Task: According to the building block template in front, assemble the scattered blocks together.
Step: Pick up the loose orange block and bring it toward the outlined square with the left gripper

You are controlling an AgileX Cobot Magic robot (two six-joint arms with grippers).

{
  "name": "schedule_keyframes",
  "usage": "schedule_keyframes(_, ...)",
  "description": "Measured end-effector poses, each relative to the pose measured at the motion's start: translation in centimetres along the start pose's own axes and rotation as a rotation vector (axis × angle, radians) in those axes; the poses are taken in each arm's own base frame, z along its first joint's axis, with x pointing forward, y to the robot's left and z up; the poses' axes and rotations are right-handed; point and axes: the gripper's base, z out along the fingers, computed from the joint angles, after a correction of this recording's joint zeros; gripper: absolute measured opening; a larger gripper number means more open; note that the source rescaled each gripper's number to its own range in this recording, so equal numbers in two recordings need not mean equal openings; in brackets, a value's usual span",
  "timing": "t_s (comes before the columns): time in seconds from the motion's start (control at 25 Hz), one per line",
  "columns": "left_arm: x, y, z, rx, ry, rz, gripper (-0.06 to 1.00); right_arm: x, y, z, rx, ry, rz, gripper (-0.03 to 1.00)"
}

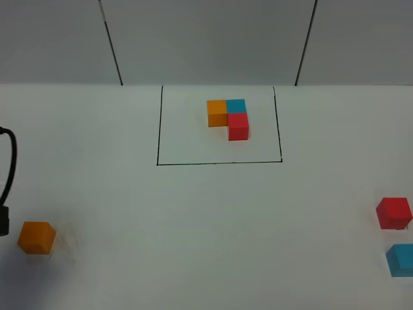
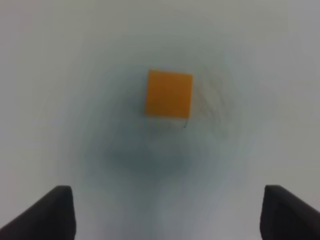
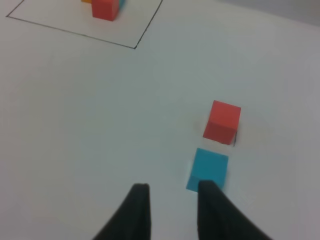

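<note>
The building block template [image 1: 227, 115] is an L of orange, teal-blue and red cubes inside a black-line rectangle at the table's far centre. Its red cube [image 3: 105, 9] shows in the right wrist view. Of the scattered blocks, the orange cube [image 1: 36, 237] lies near left, and the red cube [image 1: 394, 213] and teal-blue cube [image 1: 401, 259] lie at the right edge. My left gripper [image 2: 170, 215] is wide open above the orange cube [image 2: 169, 93]. My right gripper [image 3: 174, 192] is narrowly open and empty, just beside the teal-blue cube [image 3: 208, 170], with the red cube [image 3: 222, 121] beyond it.
The white table [image 1: 206, 219] carries the black frame line [image 1: 219, 163]. A black cable [image 1: 9, 165] of the left arm hangs at the left edge. A grey wall with two dark seams [image 1: 111, 42] stands behind the table.
</note>
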Motion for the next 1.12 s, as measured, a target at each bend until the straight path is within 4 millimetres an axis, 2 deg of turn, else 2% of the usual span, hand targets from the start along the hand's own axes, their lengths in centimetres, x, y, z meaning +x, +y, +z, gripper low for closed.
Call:
schedule_keyframes(0.2, -1.6, -0.1, 3.2, -0.002, 0.022, 0.002, 0.72, 0.0, 0.0, 0.0, 0.0, 0.0, 0.0, 0.0)
schedule_keyframes(0.48, -2.6, -0.1, 6.6, -0.005, 0.074, 0.004, 0.72, 0.0, 0.0, 0.0, 0.0, 0.0, 0.0, 0.0)
schedule_keyframes(1.12, -3.4, -0.2, 11.1, -0.006, 0.103, 0.019, 0.72, 0.0, 0.0, 0.0, 0.0, 0.0, 0.0, 0.0)
